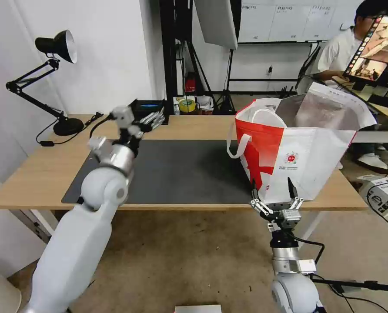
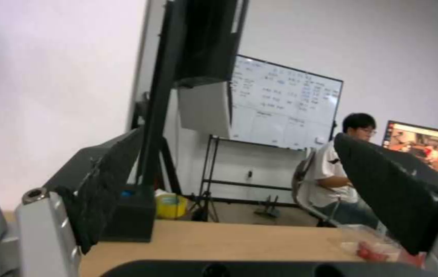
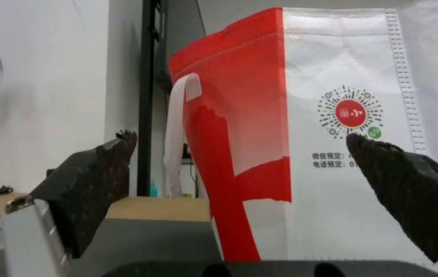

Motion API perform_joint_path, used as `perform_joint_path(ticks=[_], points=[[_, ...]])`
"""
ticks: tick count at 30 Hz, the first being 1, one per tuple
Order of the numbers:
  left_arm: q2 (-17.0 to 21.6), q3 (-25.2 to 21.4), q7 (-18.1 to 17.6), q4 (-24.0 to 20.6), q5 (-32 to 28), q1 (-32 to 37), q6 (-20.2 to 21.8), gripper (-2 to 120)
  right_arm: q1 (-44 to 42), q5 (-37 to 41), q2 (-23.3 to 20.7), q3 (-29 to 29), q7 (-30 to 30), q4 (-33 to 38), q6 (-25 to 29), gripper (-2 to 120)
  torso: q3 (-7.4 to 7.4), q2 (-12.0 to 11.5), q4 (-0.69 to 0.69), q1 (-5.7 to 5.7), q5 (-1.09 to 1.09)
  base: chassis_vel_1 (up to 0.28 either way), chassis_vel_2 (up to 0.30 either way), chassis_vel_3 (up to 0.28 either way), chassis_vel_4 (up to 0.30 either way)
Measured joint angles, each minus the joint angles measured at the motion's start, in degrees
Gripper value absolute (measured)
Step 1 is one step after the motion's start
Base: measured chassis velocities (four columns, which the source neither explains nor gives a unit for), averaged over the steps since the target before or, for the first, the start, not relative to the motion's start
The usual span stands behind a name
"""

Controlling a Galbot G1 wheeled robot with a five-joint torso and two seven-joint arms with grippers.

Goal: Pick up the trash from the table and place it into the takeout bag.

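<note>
Head view: my left gripper (image 1: 152, 118) hangs spread and empty over the far left edge of the dark grey mat (image 1: 181, 169), near the black box (image 1: 148, 105) at the counter's (image 1: 37, 174) back edge. My right gripper (image 1: 275, 191) waits released at the near edge, right in front of the takeout bag (image 1: 298, 152), which stands open on the counter's right end. The mat lies bare, so there is plenty of room to swing across; the bag's loop handle (image 1: 237, 145) sticks out toward the middle, so I'd steer around it.

Left wrist view: jaws wide, nothing between them. The takeout bag's top, with the clear plastic trash in it, shows at the lower right, partly behind one finger. I'd judge the picking up done: draw back empty, since no trash is left on the table.

Right wrist view: fingers parted, the bag's red-and-white wall (image 3: 280, 134) just ahead, not touching.
</note>
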Motion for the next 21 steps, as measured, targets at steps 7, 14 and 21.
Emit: perform_joint_path(ticks=[7, 14, 21], points=[[-1.0, -3.9, 1.6, -1.0, 1.8, 5.5, -3.3, 100, -0.1, -0.1, -0.2, -0.1, 0.0, -0.2, 0.0, 100, 0.0, 0.0, 0.0, 0.0, 0.01, 0.0, 0.0, 0.0, 0.0], [-2.0, -6.2, 2.5, -1.4, 4.2, 9.1, -6.6, 100, -0.5, -0.1, -0.2, -0.2, -0.1, -0.2, 0.0, 100, 0.0, 0.0, -0.01, 0.0, 0.01, 0.0, 0.0, 0.0, 0.0], [-4.6, -9.0, 3.7, -2.0, 7.2, 14.4, -10.0, 100, -0.7, -0.1, 0.0, -0.3, -0.1, -0.5, 0.2, 100, 0.0, 0.0, 0.0, 0.0, 0.0, 0.0, 0.0, 0.0, 0.0]])
